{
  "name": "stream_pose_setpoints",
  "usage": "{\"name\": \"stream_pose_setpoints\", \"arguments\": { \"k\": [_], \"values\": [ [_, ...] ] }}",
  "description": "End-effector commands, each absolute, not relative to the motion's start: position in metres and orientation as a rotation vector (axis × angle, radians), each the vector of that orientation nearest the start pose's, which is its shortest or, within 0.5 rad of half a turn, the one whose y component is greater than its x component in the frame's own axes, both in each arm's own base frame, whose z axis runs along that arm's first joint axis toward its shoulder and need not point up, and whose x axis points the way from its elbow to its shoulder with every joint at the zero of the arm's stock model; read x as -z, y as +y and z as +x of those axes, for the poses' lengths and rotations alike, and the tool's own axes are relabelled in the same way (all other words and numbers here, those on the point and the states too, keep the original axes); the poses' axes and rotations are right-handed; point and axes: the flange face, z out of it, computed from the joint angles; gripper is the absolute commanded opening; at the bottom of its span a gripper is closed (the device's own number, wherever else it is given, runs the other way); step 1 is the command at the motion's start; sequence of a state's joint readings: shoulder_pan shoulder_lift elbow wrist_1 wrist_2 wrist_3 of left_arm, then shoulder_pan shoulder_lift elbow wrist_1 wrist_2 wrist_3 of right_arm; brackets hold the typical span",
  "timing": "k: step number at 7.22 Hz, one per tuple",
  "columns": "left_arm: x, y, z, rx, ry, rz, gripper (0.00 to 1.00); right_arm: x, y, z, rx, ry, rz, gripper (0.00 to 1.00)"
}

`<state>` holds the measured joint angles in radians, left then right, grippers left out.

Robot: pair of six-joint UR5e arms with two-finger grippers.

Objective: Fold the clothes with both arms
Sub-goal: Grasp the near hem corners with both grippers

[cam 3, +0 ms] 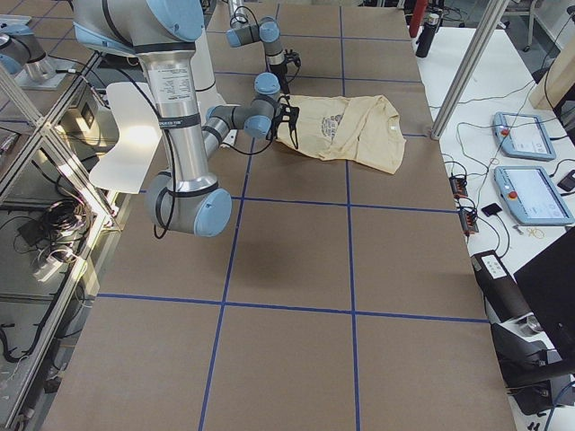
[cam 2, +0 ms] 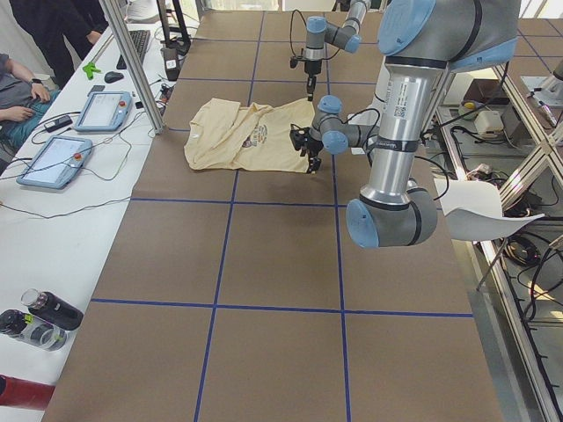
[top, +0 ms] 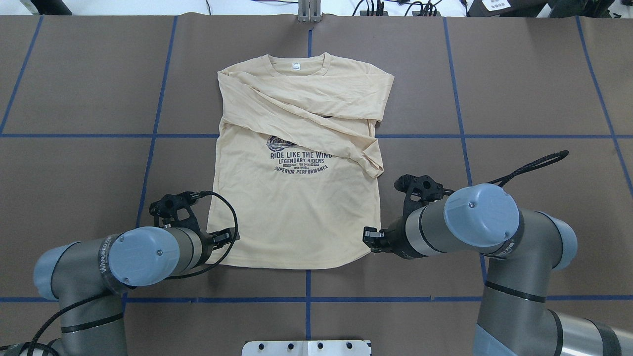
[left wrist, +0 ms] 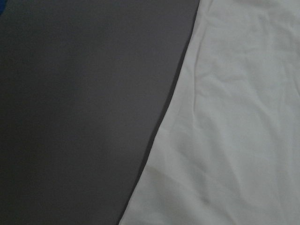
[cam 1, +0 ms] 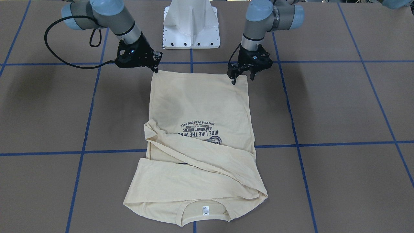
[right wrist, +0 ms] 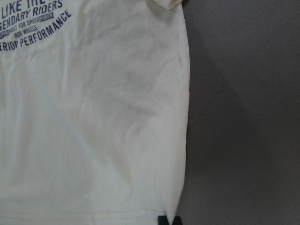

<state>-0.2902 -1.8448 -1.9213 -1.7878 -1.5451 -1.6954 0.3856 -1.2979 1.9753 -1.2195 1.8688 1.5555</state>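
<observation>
— Closest to the front camera is the collar of the T-shirt [cam 1: 200, 97], with its small white neck label [cam 1: 205, 210]. Can you read that?
— No, it's too small. The navy print [top: 300, 163] is legible, though: "RIDE LIKE THE WIND", "LEGENDARY RIDERS", "SUPERIOR PERFORMANCE". There are two tiny lines between them that are harder to make out.
— Where does the shirt lie?
— Flat and front up in the middle of the worktop [cam 1: 339, 106], hem towards the white pedestal base [cam 1: 191, 26], collar away from it. Both sleeves [cam 1: 200, 158] are folded across the chest, and one covers part of the picture above the words.
— And the hands?
— The left hand [cam 1: 242, 78] is spread open at one hem corner, one finger over the fabric and the other just past the edge. The right hand [cam 1: 156, 68] touches the other corner with its tips. It's closed on the cloth. From overhead both hands can be seen.
— Anything else around?
— Blue tape lines [cam 1: 113, 151] grid the brown surface, and a black cable [cam 1: 64, 61] loops beside the right arm [cam 1: 110, 16]. A side table holds two touch panels [cam 2: 101, 110] and bottles [cam 2: 53, 309], with a seated person [cam 2: 13, 88] beside it.
</observation>
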Motion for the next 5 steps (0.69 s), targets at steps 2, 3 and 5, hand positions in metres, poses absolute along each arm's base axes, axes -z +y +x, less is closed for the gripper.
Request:
{"name": "stream_pose_setpoints", "arguments": {
  "k": [2,3,5],
  "values": [
    [-0.3367,-0.2881,0.5149,0.39,0.81,0.087,0.88,-0.2869,-0.3043,-0.4714,-0.182,-1.06,-0.06,0.0],
    [-0.3353,-0.288,0.5148,0.39,0.811,0.087,0.85,-0.2869,-0.3041,-0.4715,-0.181,-1.06,-0.062,0.0],
    [-0.3357,-0.2862,0.5151,0.387,0.81,0.084,0.81,-0.2856,-0.3061,-0.4665,-0.179,-1.066,-0.077,0.0]
  ]
}}
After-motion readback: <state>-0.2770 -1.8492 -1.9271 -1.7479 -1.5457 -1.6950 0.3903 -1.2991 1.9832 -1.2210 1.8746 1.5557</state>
